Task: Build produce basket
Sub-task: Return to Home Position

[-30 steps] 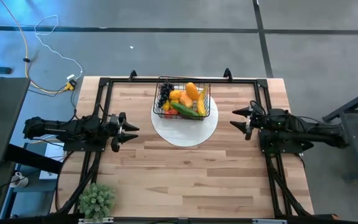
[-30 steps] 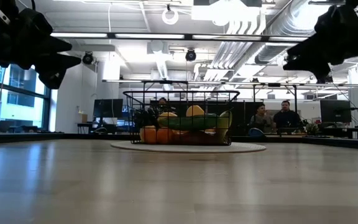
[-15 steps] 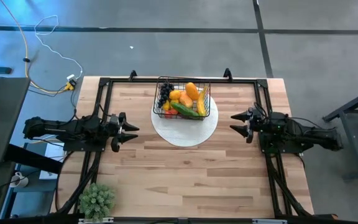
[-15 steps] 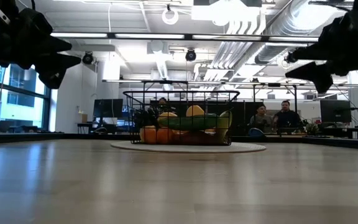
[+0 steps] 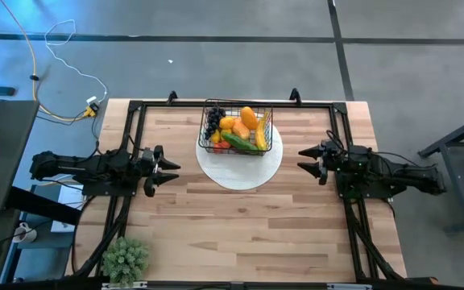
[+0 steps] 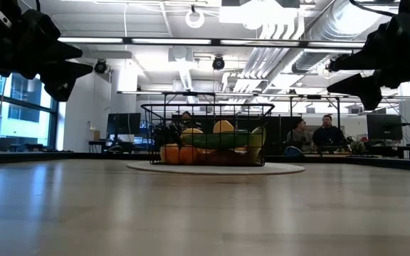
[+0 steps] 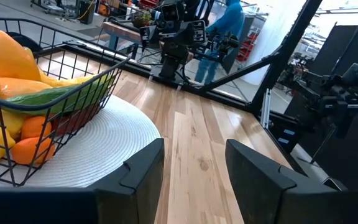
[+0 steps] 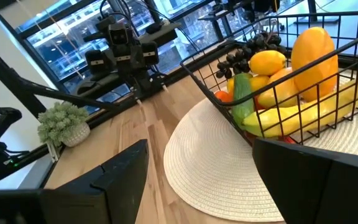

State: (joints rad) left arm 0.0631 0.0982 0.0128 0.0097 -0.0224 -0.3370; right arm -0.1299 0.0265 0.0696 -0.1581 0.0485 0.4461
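We see the black wire basket, full of produce, on the round white plate; the left gripper and the right gripper flank it, well apart, fingers spread.

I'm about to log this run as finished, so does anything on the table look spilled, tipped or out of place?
Nothing stands out. The black wire basket sits upright on the round white plate, toward its far side, with the produce all inside. Left hand and right hand are open, empty, at the table's sides.

Black wire basket upright on white plate, full of produce.
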